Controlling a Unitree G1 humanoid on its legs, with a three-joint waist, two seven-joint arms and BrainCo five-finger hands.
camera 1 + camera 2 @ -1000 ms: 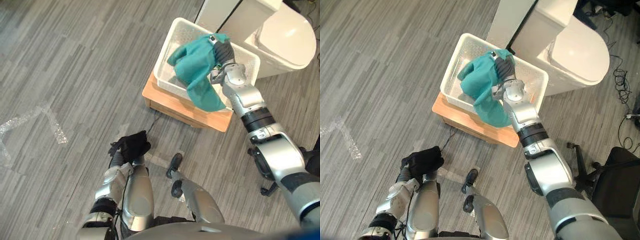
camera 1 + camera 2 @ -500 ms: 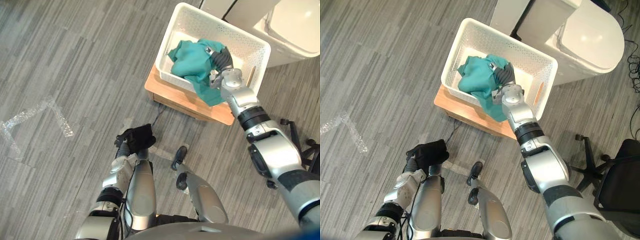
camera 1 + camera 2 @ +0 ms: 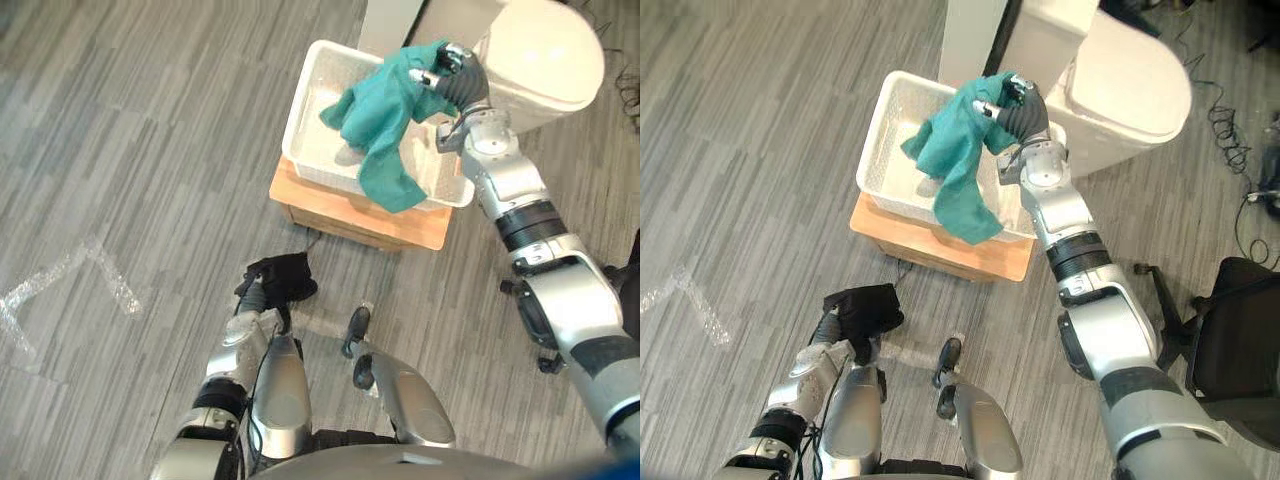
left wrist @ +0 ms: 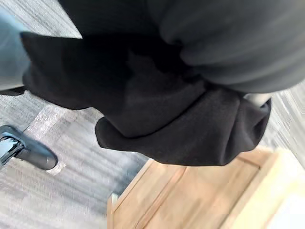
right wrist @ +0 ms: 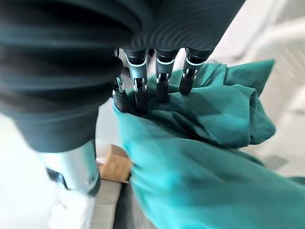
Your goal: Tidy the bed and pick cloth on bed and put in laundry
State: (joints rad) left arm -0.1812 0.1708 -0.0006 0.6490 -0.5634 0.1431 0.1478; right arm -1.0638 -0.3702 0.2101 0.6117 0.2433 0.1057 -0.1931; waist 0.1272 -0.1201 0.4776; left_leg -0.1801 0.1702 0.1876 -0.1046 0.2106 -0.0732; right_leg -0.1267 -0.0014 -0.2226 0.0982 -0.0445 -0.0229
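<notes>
R hand [image 3: 458, 82]: up above far side of the basket, fingers [image 5: 141, 93] spread open; no pinch, teal cloth [image 3: 385, 120] still caught on them.
Teal cloth: in the air, hanging from R hand over white basket [image 3: 303, 118]. Main bunch is over the inside, long tail droops twd the near rim. Can't tell if tail tip is inside or outside the wall.
Basket: sits on low wooden stand [image 3: 320, 207], w/ a white lidded unit [image 3: 545, 50] just behind it.
L hand [image 3: 280, 282]: low near the floor, well apart from basket, black cloth [image 4: 181, 129] bunched over it. It's clamped on the cloth.
Step (my read): drop teal cloth into the laundry basket.
How to do it well: bring R hand twd basket centre and lower it before the cloth comes off, so the tail goes in first & folds up inside, not over the rim. Then lift straight up. Soft fabric prob clings to fingertips, so a short pause or small shake may be needed.
Risk: release from this height and the tail likely lands across the near wall, half out. Also mind R hand vs. the white unit behind.
After: black cloth looks like the next load for the same basket.
</notes>
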